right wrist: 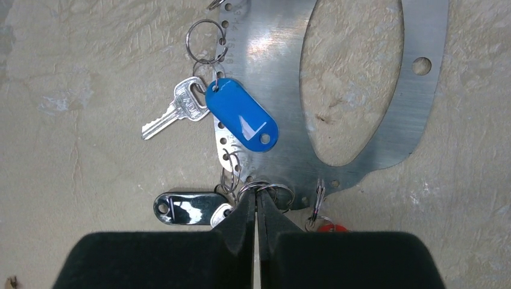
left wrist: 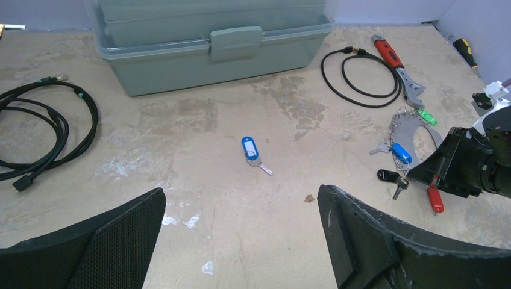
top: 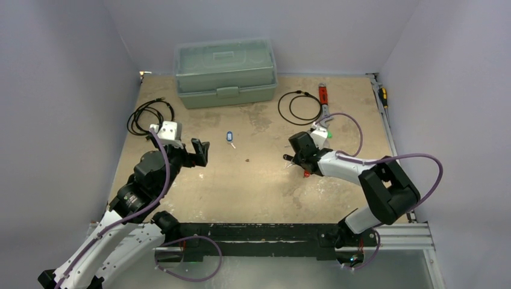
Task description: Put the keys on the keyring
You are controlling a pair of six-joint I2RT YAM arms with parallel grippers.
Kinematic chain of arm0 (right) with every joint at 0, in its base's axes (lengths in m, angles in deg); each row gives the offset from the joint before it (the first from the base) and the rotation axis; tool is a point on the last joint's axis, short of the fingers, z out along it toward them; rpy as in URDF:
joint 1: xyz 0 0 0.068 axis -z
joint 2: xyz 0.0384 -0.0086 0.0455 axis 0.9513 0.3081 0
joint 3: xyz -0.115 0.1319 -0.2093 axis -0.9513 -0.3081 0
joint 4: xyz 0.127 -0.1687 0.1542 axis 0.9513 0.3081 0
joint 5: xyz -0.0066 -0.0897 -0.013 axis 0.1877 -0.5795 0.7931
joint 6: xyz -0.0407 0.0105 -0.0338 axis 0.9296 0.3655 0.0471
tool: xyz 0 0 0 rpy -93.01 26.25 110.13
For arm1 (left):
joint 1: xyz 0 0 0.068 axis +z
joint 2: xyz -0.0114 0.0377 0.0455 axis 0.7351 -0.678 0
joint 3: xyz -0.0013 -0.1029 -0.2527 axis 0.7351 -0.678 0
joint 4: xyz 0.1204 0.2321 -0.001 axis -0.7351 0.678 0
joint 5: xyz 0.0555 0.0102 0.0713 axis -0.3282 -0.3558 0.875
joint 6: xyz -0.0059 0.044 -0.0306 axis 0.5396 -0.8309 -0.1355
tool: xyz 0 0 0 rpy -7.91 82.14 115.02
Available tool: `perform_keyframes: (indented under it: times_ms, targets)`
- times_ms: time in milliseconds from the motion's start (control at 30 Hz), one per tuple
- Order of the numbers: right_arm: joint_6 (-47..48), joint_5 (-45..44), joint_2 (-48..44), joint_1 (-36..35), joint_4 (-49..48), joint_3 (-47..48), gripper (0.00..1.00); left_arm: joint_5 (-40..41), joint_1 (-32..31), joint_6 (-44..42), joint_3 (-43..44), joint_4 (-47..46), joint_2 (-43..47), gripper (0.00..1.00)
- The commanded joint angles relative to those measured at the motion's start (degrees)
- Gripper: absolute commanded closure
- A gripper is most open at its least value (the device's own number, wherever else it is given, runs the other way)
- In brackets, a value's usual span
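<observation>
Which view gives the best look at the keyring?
Right wrist: the keyring fills the frame, its punched holes, split rings and blue tag sharp. Left wrist shows it small at the far right, beside the right hand. Top external shows it only as a tiny pale shape beside that hand.

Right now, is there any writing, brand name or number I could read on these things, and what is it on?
None can be read as words.
silver key: stamped marks on its head, too blurred to read.
blue tag: a white patch, no writing visible.
toolbox lid: a raised panel, too small to tell whether it bears any text.
</observation>
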State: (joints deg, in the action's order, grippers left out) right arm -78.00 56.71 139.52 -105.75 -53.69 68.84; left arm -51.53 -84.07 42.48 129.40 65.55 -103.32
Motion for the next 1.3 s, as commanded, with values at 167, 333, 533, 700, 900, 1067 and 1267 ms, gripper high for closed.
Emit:
perform_keyframes:
  times_ms: [167, 333, 533, 700, 900, 1067, 1267]
  targets:
    - [4.60, 5.48, -8.69, 0.02, -3.91, -4.74, 1.00, -0.42, 0.28, -0.56, -0.34, -2.79, -0.39, 0.03]
    - [5.61, 8.25, -12.75, 0.01, -6.09, -7.20, 1.00, -0.35, 0.19, -0.57, -0.34, -2.75, -0.48, 0.03]
    - [5.93, 11.03, -16.13, 0.01, -8.78, -9.45, 1.00, -0.38, 0.22, -0.64, -0.34, -2.75, -0.57, 0.03]
    - [6.53, 14.78, -20.89, 0.02, -13.25, -11.90, 1.00, -1.76, 0.24, -1.04, -0.39, -3.07, -0.51, 0.04]
    - [5.87, 17.96, -26.73, 0.03, -15.43, -14.02, 1.00, -6.61, 0.24, -1.69, -0.61, -4.33, -0.39, 0.06]
    - [4.81, 21.06, -31.51, 0.02, -15.77, -14.67, 1.00, -11.73, 0.23, -1.12, -1.31, -6.87, -1.41, 0.11]
    - [2.93, 27.39, -35.69, -0.08, -17.58, -15.02, 1.00, -15.96, 0.27, -0.65, -2.92, -10.30, -1.44, 0.13]
